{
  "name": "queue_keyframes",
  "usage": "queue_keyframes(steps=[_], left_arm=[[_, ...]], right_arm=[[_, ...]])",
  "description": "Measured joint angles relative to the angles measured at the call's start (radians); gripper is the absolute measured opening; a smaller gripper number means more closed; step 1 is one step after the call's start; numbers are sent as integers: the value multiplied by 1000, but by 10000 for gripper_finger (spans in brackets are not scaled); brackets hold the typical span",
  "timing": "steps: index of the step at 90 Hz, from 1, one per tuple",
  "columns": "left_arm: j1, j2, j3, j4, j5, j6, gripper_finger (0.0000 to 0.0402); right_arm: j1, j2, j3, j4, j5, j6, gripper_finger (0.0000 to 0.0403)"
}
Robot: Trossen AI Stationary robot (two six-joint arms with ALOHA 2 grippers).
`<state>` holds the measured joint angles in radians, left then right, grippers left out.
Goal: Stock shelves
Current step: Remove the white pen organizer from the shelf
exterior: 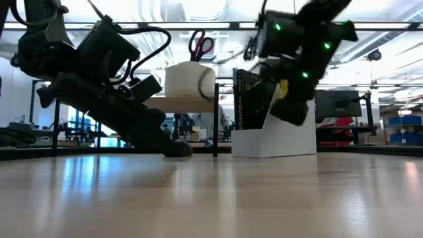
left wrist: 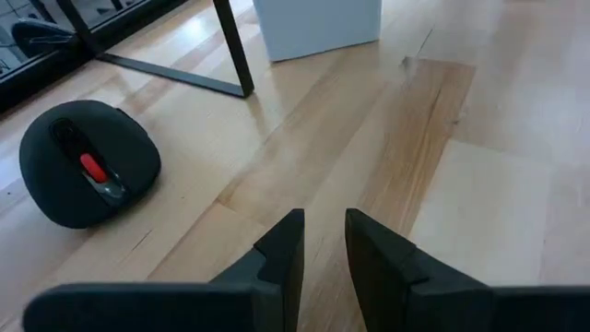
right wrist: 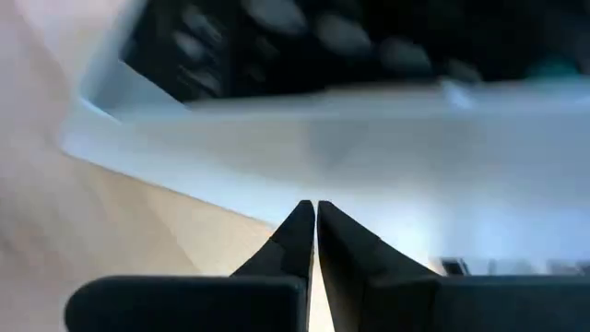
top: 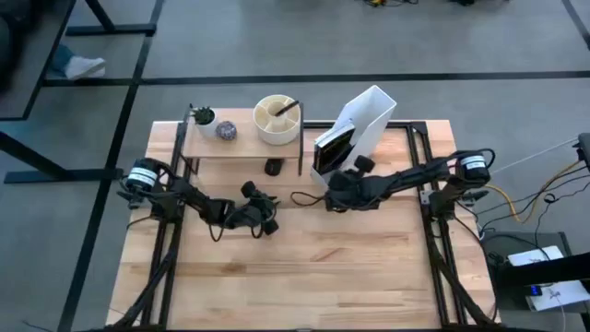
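While shelves [top: 241, 146] stand beyond, left end effector [top: 267, 222] near mouse [left wrist: 88, 163]

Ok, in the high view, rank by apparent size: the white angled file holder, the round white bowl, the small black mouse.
1. White angled file holder
2. Round white bowl
3. Small black mouse

Black mouse [left wrist: 88, 164], red wheel; white file holder [top: 369, 118]; light-wood shelf [top: 241, 148], black legs.

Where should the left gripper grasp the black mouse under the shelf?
Probably across the mouse's two long flanks, coming from above: it lies flat on the table, domed, wheel up. The left gripper, empty and nearly shut, must open wider.
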<state>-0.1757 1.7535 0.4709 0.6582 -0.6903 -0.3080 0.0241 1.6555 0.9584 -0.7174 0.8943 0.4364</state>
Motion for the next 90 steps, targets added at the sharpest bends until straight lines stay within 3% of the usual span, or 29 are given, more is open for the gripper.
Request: queue_keyframes(steps=[9,18,29,42,52,74,90], left_arm=[[0,0,0,-1,0,0,66],[0,0,0,0,0,1,66],[0,0,0,0,0,1,66],[0,0,0,0,1,-9,66],[0,0,0,-1,1,-9,66],[0,0,0,-1,2,-6,66],[0,0,0,-1,2,-6,66]], right_arm=[[-3,-16,-27,-16,-36,51,0],[23,-31,-37,107,-129,40,0],[59,-31,-72,365,-158,-75,0],[60,-31,-184,788,-139,-167,0],[32,-28,-258,966,-116,-196,0],[3,-26,-332,978,4,-149,0],[4,-36,-335,910,34,-148,0]])
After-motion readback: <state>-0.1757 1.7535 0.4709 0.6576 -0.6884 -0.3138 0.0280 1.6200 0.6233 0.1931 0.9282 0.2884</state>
